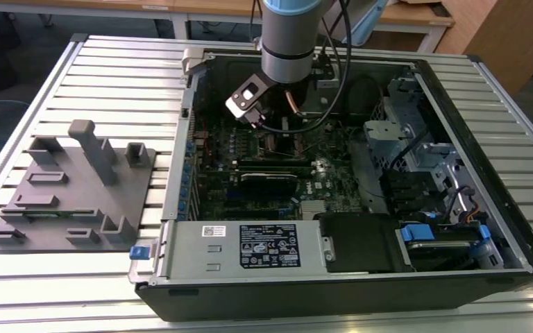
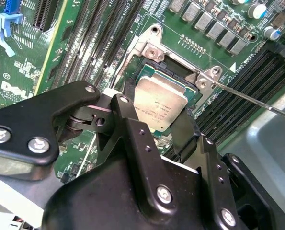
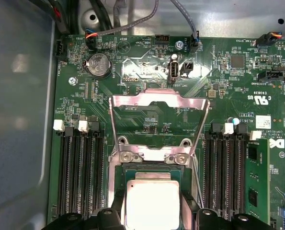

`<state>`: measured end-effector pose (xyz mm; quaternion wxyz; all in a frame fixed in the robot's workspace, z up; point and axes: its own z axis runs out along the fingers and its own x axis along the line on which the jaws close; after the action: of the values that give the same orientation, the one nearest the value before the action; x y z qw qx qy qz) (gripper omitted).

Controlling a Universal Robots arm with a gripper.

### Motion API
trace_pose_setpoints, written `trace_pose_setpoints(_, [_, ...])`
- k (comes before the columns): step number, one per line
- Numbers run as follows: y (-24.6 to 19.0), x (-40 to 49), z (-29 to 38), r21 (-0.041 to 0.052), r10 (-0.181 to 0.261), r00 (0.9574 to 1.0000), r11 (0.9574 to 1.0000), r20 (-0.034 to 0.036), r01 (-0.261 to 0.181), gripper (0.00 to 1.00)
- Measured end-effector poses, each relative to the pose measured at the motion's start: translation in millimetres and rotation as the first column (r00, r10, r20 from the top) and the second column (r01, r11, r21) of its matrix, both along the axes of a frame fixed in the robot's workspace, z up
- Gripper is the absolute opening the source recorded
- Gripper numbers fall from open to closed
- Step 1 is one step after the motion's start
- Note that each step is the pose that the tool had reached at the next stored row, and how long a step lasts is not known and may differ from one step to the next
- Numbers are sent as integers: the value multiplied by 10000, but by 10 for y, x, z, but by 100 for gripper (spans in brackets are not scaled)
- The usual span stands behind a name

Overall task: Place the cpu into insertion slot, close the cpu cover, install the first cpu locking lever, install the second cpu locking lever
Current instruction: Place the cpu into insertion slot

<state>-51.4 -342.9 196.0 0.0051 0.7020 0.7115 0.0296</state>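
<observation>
The table (image 1: 109, 62) has a top of pale metal slats, with narrow grooves between them. Two things lie directly on it. A black computer case (image 1: 341, 302) lies on its side with the open side up, and takes the middle of the top and the exterior view's right. A grey fixture plate (image 1: 63, 225) with upright posts lies flat on the exterior view's left, just beside the case; whether they touch, I cannot tell. A small blue part (image 1: 138, 252) sits at the case's near corner.
</observation>
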Motion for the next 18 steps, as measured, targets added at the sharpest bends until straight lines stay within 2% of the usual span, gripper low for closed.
trace_pose_setpoints(10, [-1,0,-18,2,-255,9997,9997,0,255,54])
trace_pose_setpoints(18, [6,3,-32,12,-272,9996,9996,-1,272,54])
